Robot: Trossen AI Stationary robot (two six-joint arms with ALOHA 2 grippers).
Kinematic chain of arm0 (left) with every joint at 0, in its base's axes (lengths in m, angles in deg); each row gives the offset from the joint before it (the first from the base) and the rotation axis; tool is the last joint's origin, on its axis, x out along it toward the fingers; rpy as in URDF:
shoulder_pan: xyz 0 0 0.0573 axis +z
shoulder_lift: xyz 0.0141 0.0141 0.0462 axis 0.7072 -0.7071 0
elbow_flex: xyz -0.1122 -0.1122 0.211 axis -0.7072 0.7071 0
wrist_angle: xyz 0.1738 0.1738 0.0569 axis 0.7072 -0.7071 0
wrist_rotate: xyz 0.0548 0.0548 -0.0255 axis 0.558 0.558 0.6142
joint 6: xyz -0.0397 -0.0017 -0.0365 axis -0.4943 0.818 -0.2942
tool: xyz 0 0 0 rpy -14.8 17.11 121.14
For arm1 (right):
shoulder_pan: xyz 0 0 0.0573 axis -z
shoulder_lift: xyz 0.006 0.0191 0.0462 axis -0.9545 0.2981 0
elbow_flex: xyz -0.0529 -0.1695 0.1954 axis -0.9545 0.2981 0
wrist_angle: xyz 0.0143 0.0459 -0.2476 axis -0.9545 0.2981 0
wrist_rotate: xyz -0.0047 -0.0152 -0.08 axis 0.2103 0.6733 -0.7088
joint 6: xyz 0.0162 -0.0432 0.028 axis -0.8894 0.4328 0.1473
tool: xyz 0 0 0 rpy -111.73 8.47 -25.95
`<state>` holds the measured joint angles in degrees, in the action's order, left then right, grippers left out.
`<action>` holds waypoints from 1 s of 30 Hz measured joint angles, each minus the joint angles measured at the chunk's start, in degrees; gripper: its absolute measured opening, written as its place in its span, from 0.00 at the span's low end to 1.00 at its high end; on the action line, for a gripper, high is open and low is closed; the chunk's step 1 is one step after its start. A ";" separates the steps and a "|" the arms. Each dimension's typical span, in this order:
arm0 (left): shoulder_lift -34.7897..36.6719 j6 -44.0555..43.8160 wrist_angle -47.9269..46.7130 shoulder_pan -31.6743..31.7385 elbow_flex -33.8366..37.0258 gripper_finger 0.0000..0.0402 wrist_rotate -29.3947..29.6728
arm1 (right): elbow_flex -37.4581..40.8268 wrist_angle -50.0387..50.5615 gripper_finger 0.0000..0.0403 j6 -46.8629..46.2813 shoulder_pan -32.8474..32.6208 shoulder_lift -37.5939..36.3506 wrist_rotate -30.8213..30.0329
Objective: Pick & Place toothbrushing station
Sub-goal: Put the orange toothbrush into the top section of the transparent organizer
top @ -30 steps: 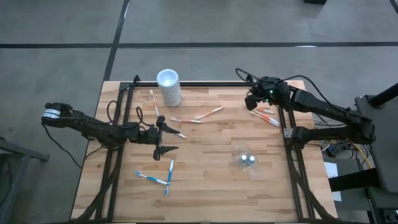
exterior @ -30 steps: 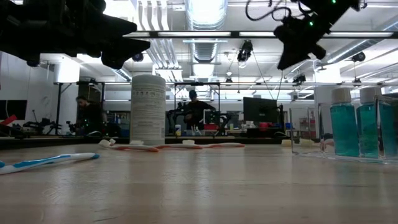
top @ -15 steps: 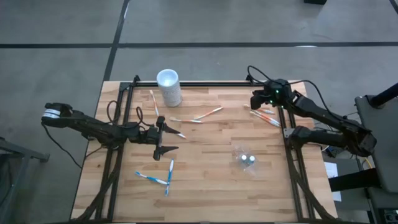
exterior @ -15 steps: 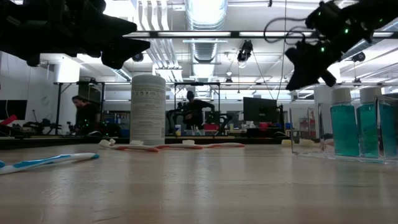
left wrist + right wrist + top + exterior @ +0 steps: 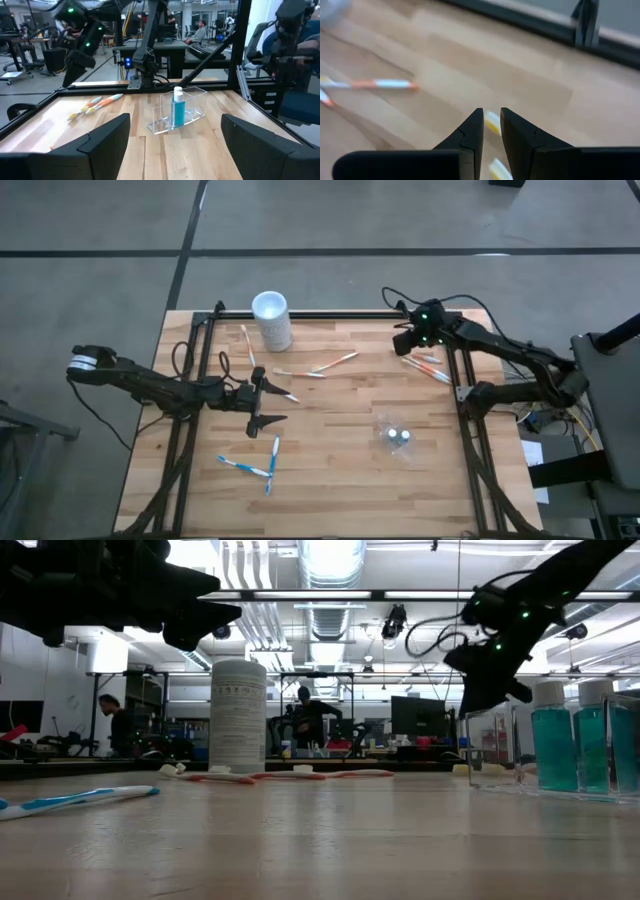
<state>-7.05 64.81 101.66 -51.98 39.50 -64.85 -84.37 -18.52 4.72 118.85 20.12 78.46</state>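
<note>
The clear plastic holder (image 5: 395, 435) stands on the wood table right of centre; the left wrist view shows a teal bottle in the holder (image 5: 175, 111). Orange-and-white toothbrushes lie flat at the far middle (image 5: 318, 367), by the white cup (image 5: 245, 340) and at the far right (image 5: 425, 366). Two blue-and-white toothbrushes (image 5: 258, 463) lie flat at the near left. My right gripper (image 5: 406, 342) hangs over the far right, tilted down above the orange brushes, its fingers (image 5: 475, 130) a narrow gap apart with nothing between. My left gripper (image 5: 274, 402) waits open and level at the left.
A tall opaque white cup (image 5: 272, 320) stands at the far edge, left of centre. A black frame rail (image 5: 330, 314) runs along the far edge and down both sides. People and desks show in the room beyond the table. Bare wood lies in the table's middle (image 5: 330, 420).
My right gripper has come down toward the table over its far right part and has tipped more steeply downward, rolling a little. Its finger gap stays the same. The brushes and the holder lie as before.
</note>
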 joint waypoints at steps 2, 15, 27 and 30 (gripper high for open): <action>0.00 -0.01 0.02 0.01 0.00 0.79 0.02 | -2.58 4.36 0.16 0.17 0.00 3.98 0.12; 0.01 0.00 0.00 0.00 0.00 0.79 0.01 | -15.40 13.04 0.16 8.84 -0.04 25.49 2.78; 0.00 0.00 0.00 0.01 0.00 0.79 0.01 | -20.97 17.39 0.16 13.54 -0.01 29.48 2.29; 0.00 0.01 0.00 0.01 0.00 0.79 0.02 | -21.37 17.55 0.16 13.52 0.00 28.86 2.29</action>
<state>-7.05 64.82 101.65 -51.97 39.50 -64.82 -105.75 -0.97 18.24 118.85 48.98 80.75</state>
